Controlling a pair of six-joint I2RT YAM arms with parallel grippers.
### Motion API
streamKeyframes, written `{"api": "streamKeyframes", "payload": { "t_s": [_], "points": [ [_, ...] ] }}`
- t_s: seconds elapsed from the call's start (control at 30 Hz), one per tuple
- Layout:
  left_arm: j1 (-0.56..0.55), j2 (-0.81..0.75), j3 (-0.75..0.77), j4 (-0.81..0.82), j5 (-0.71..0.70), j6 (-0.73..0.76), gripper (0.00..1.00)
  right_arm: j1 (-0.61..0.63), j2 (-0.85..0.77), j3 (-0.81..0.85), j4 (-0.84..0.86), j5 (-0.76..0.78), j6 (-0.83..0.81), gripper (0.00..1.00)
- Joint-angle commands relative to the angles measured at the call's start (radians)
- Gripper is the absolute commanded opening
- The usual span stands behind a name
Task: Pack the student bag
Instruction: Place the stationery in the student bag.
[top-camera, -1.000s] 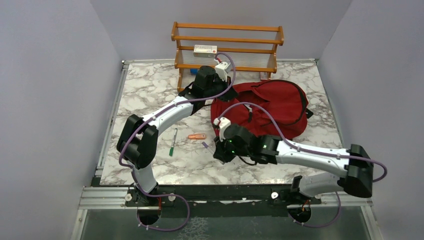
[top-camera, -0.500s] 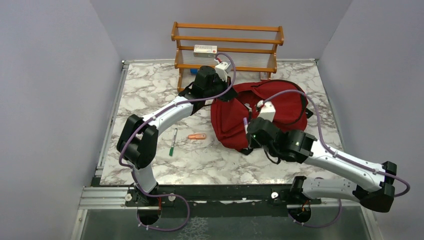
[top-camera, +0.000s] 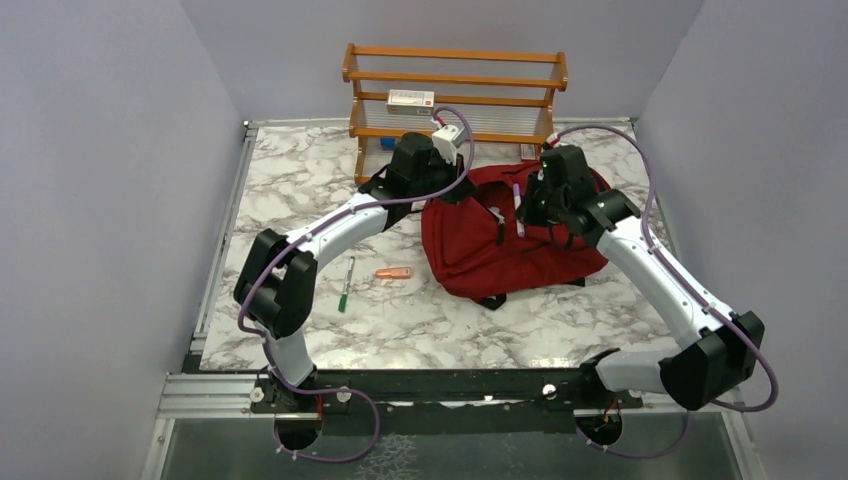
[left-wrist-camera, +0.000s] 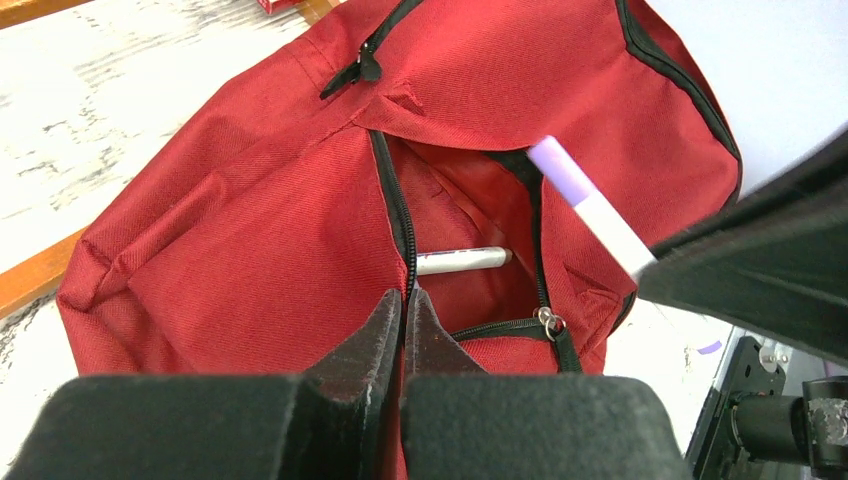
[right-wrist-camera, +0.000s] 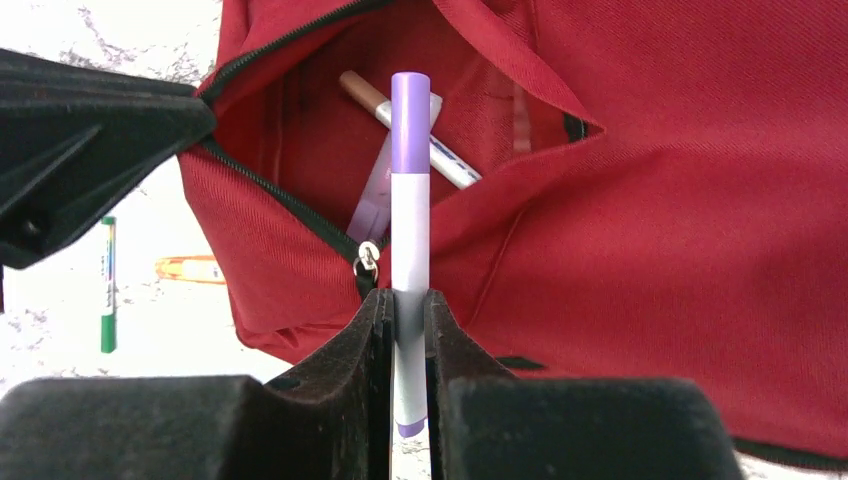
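The student bag (top-camera: 535, 255) lies flat on the marble counter (top-camera: 300, 190), right of centre in the overhead view, with its front pocket unzipped and gaping. We judge it soft and floppy: thin fabric that sags and folds, light while nearly empty, and unable to hold its mouth open unaided. The best places to take hold look like the stitched zip edge or a strap, where the cloth is doubled and will not slide out of a pinch. The smooth panels would probably bunch and slip.

The left tool (left-wrist-camera: 403, 325) has its fingers pressed together on that zip edge at the bottom centre of its own view, lifting the pocket lip. Inside the pocket, near the middle of that view, lies a white pen (left-wrist-camera: 462, 261).

The right tool (right-wrist-camera: 408, 305) is clamped on a purple marker (right-wrist-camera: 410, 200), which stands upright between the fingers with its cap pointing at the opening, just above the zip slider (right-wrist-camera: 368, 258). The marker looks stiff, smooth and light, so a tilt could let it slip.

On the counter left of the bag lie an orange object (top-camera: 395, 272) and a green marker (top-camera: 346, 283). A wooden shelf (top-camera: 455, 90) stands at the top centre.
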Motion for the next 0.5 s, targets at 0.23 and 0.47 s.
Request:
{"api": "streamKeyframes", "payload": {
  "t_s": [0.23, 0.47],
  "points": [
    [-0.048, 0.002, -0.002, 0.011, -0.053, 0.072, 0.00, -0.201, 0.186, 0.198, -0.081, -0.515, -0.147, 0.00],
    [-0.054, 0.004, -0.001, 0.006, -0.078, 0.080, 0.00, -0.212, 0.254, 0.236, -0.165, -0.542, -0.188, 0.00]
  ]
}}
